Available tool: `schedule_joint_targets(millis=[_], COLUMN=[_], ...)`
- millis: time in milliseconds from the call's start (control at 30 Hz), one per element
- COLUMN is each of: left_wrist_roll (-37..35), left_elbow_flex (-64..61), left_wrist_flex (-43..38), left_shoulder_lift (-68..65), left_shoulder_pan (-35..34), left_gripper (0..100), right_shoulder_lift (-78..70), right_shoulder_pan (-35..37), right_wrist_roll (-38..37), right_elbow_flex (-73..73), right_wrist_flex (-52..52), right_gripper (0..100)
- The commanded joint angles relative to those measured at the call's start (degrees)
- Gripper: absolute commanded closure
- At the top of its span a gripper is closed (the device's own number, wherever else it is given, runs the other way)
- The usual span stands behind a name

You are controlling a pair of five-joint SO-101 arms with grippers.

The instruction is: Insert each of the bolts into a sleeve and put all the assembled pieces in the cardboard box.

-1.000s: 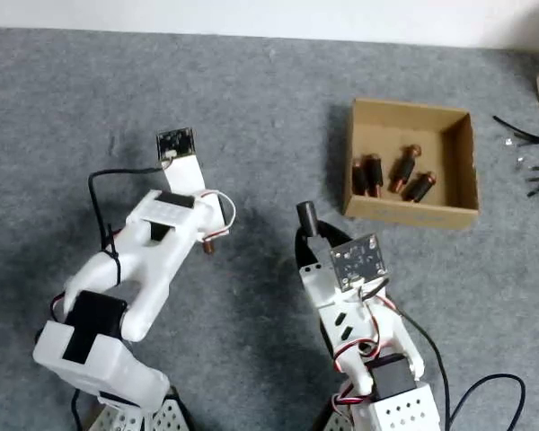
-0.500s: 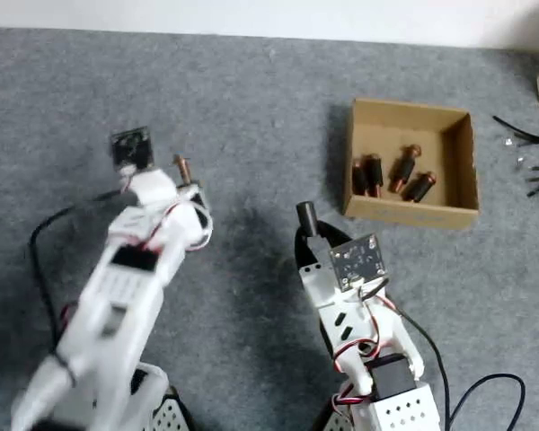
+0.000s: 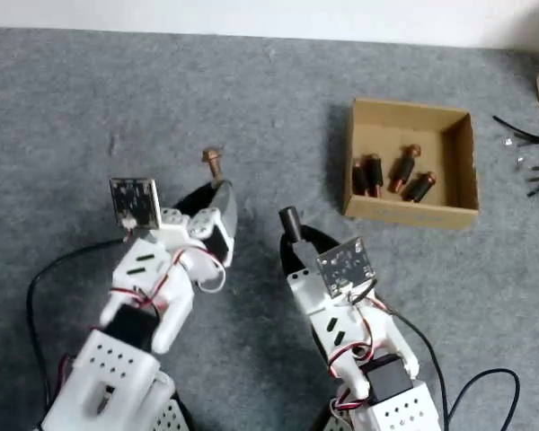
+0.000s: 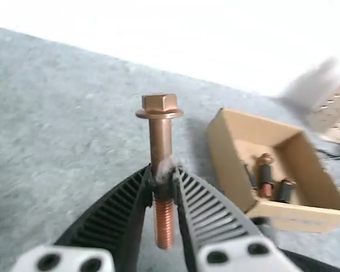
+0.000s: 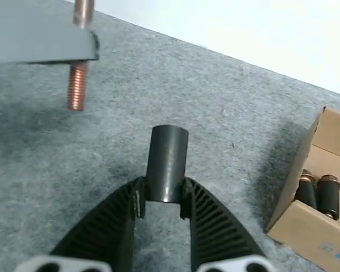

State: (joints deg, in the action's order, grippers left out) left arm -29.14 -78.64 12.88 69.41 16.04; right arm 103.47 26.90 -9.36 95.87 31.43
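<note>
Left gripper (image 4: 163, 175) pinches the bolt (image 4: 160, 133) mid-shank; right gripper (image 5: 163, 192) clasps the sleeve (image 5: 168, 156) at one end. Both parts look rigid and smooth (likely slippery), so firm mid-body holds suit them.

Blue print (image 5: 328, 247) on the cardboard box (image 5: 306, 228) is illegible.

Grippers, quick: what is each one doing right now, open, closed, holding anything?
Left gripper: closed, holding a bolt.
Right gripper: closed, holding a sleeve.

Grey carpet-like tabletop (image 3: 251, 108), white wall strip (image 3: 251, 13) beyond it, small dark clutter (image 3: 532, 153) at the edge
</note>
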Motion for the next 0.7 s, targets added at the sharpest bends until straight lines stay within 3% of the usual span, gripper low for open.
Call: schedule_joint_targets(millis=[0,100,367,667], left_wrist_roll=[0.4,0.4,0.4,-0.1], left_elbow_flex=[-1.8,-4.8,-18.0,-19.0], left_wrist_flex=[-1.6,-4.1,-25.6,-23.5], left_shoulder_lift=[8.0,12.9,18.8,18.8], left_shoulder_pan=[5.1,7.5,8.1,12.9], left_gripper=[100,100,100,100], right_shoulder_lift=[1.4,1.4,1.4,1.5], right_shoulder_pan=[2.3,3.8,4.1,6.3], right_wrist_roll=[0.5,0.5,0.4,-4.0], right_elbow_flex=[7.5,7.5,7.6,7.6], right_wrist_flex=[0.1,0.2,0.2,1.6], right_gripper=[99.4,99.4,99.4,99.4])
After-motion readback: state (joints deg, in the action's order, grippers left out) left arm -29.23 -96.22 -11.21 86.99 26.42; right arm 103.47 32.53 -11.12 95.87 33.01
